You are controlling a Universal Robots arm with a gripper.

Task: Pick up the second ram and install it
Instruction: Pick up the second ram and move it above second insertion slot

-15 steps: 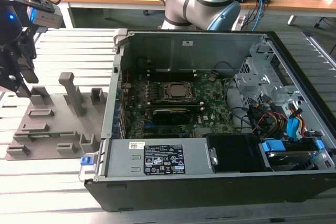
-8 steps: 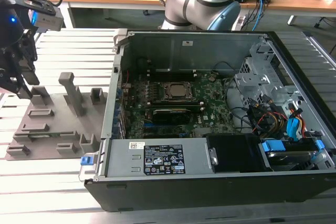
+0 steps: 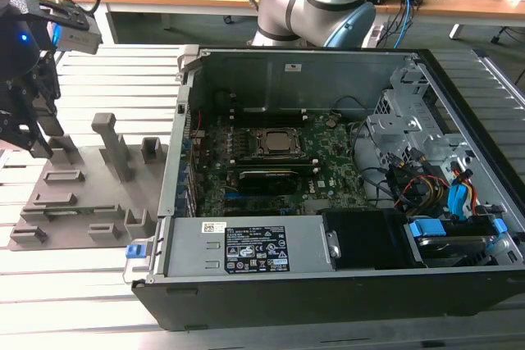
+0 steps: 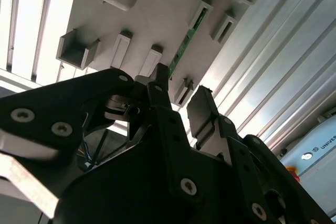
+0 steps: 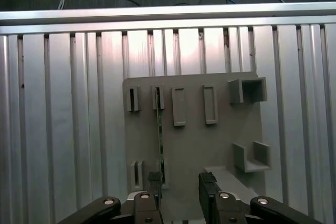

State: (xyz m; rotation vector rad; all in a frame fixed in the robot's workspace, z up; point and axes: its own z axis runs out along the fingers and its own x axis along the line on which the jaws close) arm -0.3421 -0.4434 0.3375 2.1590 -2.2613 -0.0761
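- One tool (image 5: pixel 181 184), its fingers (image 5: pixel 154 184) apart and holding nothing, hovers well above the grey fixture plate (image 5: pixel 194 145).
- The second ram (image 5: pixel 160 140) stands on edge in a slot of that plate, below one finger and not centred in the gap.
- Step in hand, by my judgement: approach for the pick. Install not yet begun.
- A clean grasp calls for the stick to sit squarely between both fingers before they close.
- The open computer case (image 3: pixel 328 227) with its motherboard (image 3: pixel 328 170) sits well apart on the worktop (image 3: pixel 98 301), toward the exterior view's right.
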